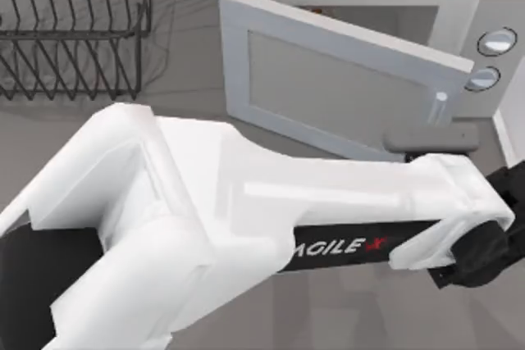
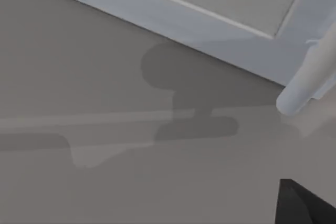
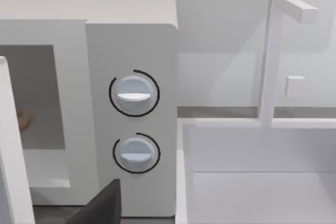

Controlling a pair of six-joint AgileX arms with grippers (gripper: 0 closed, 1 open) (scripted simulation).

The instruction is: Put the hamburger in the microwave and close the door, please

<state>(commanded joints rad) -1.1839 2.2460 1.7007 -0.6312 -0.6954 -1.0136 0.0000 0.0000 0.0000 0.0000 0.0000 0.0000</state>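
The hamburger (image 3: 23, 119) sits inside the microwave (image 3: 131, 40), glimpsed past the partly open door (image 1: 328, 79). The left gripper (image 1: 472, 264) hangs near the door's handle (image 2: 310, 74); whether its fingers are spread cannot be told. A wire rack (image 1: 74, 30) stands at the table's far left.

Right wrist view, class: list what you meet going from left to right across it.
door edge → hamburger inside the cavity → microwave knob panel with upper knob above lower knob → white sink basin → its upright white faucet.
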